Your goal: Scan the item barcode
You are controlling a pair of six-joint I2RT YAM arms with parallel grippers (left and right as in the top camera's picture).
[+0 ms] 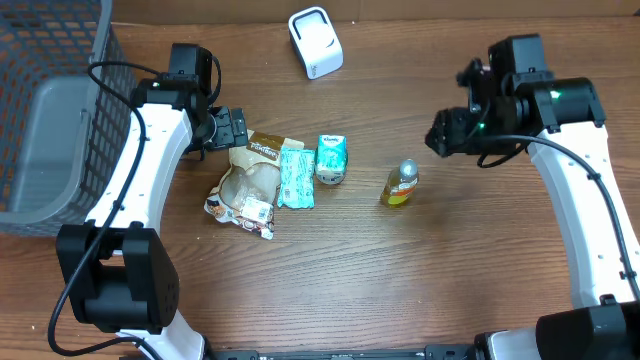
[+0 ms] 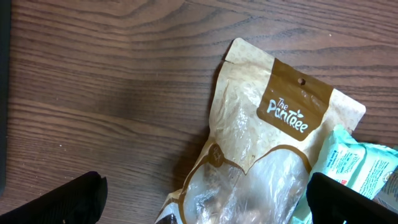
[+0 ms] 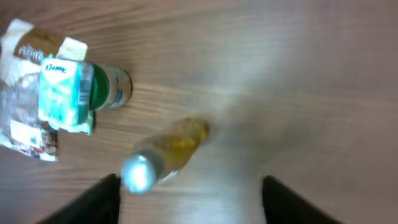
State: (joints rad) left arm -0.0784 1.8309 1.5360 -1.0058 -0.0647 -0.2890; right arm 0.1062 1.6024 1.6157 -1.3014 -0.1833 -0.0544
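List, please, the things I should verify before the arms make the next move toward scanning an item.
1. The left gripper is open: ok, jaws wide above the brown pouch.
2. The right gripper is open: ok, it holds nothing.
3. The yellow bottle is free to grasp: ok, nothing touches it.
4. Its barcode faces up: cannot tell, too small and blurred.
5. The white scanner is unobstructed: ok, nothing lies before it.
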